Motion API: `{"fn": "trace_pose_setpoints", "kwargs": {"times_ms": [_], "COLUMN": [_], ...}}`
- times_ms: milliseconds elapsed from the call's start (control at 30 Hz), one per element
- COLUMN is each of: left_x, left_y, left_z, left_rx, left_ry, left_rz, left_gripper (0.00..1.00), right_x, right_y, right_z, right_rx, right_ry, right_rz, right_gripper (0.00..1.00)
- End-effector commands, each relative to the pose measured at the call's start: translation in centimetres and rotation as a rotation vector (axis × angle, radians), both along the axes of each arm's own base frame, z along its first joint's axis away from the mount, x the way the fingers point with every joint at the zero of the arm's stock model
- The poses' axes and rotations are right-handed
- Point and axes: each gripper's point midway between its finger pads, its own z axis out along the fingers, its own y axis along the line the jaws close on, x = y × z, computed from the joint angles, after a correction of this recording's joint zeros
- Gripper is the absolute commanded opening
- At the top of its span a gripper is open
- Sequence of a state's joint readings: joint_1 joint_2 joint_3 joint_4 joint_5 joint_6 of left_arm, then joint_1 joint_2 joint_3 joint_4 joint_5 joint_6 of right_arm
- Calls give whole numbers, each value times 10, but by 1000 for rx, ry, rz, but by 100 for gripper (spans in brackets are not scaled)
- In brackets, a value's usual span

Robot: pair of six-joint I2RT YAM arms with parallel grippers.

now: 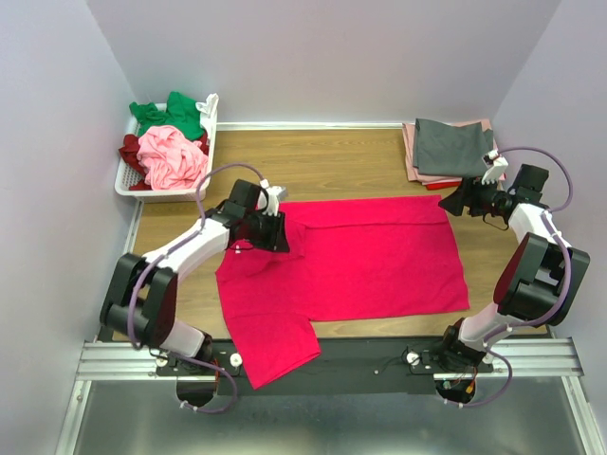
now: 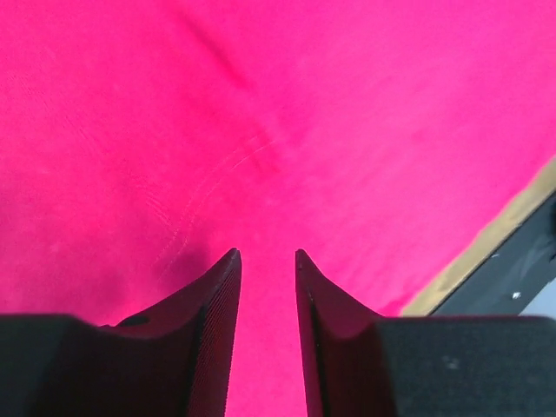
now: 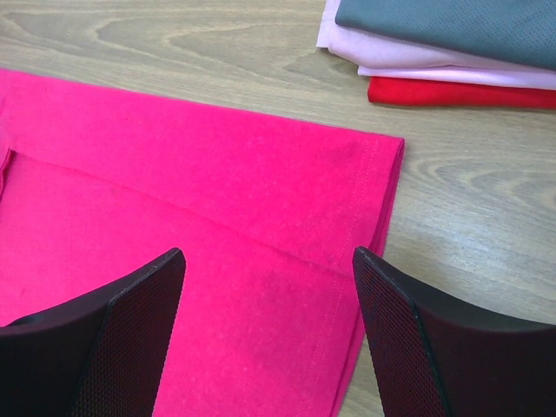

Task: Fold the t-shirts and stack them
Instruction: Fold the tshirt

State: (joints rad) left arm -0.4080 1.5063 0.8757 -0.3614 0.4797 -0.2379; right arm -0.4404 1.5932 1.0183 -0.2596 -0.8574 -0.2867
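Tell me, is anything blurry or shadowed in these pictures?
Top external: even light, no glare on the crimson-pink t-shirt. Left wrist: a dark shadow on the cloth beside the left gripper. Right wrist: sharp, with crisp grain on the table.

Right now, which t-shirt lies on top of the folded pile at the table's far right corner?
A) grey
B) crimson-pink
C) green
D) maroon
A: the grey t-shirt lies uppermost, with a light pink t-shirt and a red t-shirt edging out beneath it.
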Motion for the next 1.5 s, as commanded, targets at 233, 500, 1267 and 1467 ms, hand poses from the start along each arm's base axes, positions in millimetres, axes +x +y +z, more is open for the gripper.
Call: {"fn": "trace_pose_setpoints", "kwargs": {"times_ms": [233, 500, 1267, 1467], "left_x": [41, 31, 37, 77], "left_y": [26, 23, 33, 57], "left_z": [54, 6, -1, 102], "left_rx": [87, 101, 227, 215], "left_ry": [-247, -127, -127, -446], "left_rz": [185, 192, 224, 377], "left_gripper": [55, 22, 36, 56], "right_x": [-7, -9, -5, 16], "right_y": [7, 8, -7, -25], "right_z": [-3, -19, -34, -56], "right_rx": [39, 62, 10, -72], "right_ry": [21, 81, 143, 231], "right_rz": [53, 65, 8, -72], "right_gripper": [85, 85, 85, 84]}}
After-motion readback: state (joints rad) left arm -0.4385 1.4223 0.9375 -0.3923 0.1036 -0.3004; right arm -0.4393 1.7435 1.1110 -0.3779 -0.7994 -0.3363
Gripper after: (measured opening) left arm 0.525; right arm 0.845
